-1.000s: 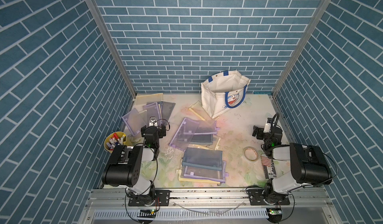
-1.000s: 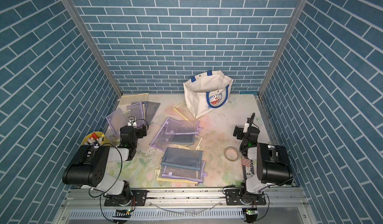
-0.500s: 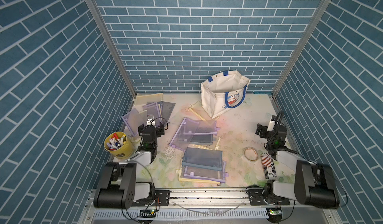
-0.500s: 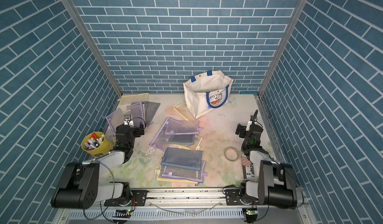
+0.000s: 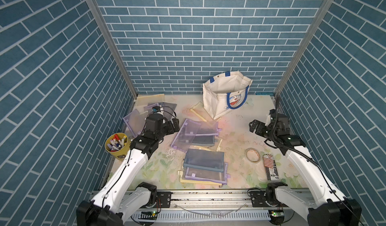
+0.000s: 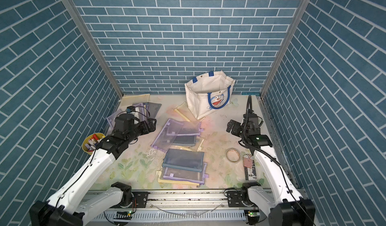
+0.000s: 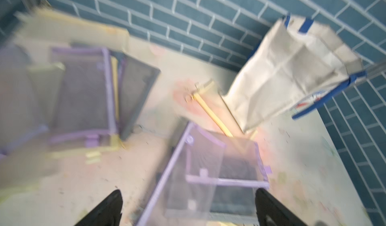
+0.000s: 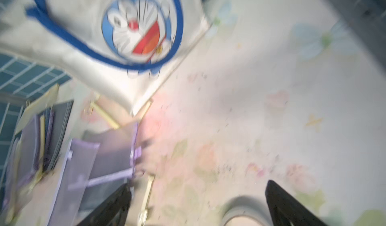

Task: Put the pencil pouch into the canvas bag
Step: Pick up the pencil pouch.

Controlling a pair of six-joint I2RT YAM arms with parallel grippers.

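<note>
The purple pouch (image 5: 184, 136) lies flat in the middle of the table (image 5: 236, 135). Its long axis runs front to back, and the far end leans slightly toward the canvas bag (image 5: 219, 97). It is see-through mesh with a lilac zip edge, and a darker pouch (image 5: 205, 140) seems to lie partly under it. The bag stands at the back, its near corner only a short gap from the pouch. Both top views show its open mouth, while the blurred right wrist view shows the cat print (image 8: 135, 30). The left gripper (image 5: 176, 125), just beside the pouch, and the right gripper (image 5: 253, 127) are both spread wide and hold nothing.
</note>
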